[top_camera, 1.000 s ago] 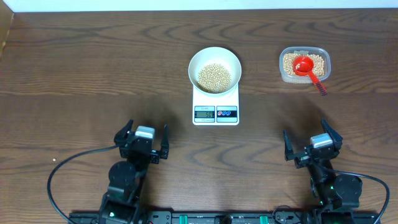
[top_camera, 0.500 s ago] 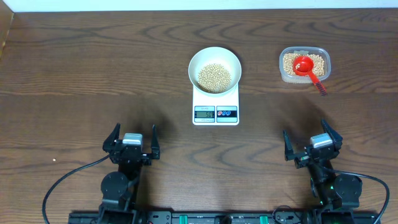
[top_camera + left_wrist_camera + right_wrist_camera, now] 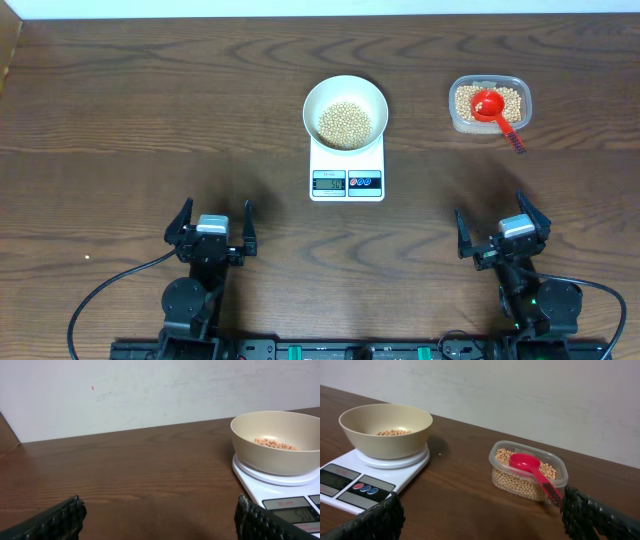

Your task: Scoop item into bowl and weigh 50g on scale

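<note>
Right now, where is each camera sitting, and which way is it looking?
Overhead: above the table, looking straight down at the bowl on the scale, the tub, and the open left tool and right tool.
Left wrist: low on the left arm, facing the far wall; its black fingers fill the bottom corners.
Right wrist: low on the right arm, facing the wall and the red scoop; its fingers show likewise.
Shared: both wrist views show the bowl on the scale.
</note>
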Robot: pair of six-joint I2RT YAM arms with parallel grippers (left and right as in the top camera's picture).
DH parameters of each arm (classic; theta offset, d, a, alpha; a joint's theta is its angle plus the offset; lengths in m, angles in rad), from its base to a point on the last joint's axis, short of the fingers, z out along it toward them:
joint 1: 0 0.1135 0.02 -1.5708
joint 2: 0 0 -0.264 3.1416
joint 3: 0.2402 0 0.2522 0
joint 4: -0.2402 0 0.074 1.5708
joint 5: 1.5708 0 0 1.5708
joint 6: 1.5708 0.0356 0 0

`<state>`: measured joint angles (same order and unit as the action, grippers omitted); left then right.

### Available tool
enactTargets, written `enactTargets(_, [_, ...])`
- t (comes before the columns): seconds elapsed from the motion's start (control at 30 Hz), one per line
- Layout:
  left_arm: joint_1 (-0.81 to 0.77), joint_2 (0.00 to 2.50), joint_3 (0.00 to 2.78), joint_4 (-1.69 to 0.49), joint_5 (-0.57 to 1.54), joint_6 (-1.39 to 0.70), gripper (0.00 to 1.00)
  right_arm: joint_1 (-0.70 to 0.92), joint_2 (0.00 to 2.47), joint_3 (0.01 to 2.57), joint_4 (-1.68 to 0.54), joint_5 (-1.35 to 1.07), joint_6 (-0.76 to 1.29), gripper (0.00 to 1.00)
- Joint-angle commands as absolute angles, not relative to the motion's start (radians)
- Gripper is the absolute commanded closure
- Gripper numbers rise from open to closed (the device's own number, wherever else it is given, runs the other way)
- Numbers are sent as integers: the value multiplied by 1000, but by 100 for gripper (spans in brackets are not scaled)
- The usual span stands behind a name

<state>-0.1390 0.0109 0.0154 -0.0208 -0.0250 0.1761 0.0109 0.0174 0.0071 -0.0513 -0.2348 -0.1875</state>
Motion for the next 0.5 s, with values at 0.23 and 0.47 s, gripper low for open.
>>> enactTargets(0.23, [-134, 7, 4, -71, -38, 163, 3, 20, 16, 6, -56, -237, -172, 1])
enactTargets(0.47, [-134, 12, 4, -71, -38, 163, 3, 20, 16, 6, -56, -237, -173, 1])
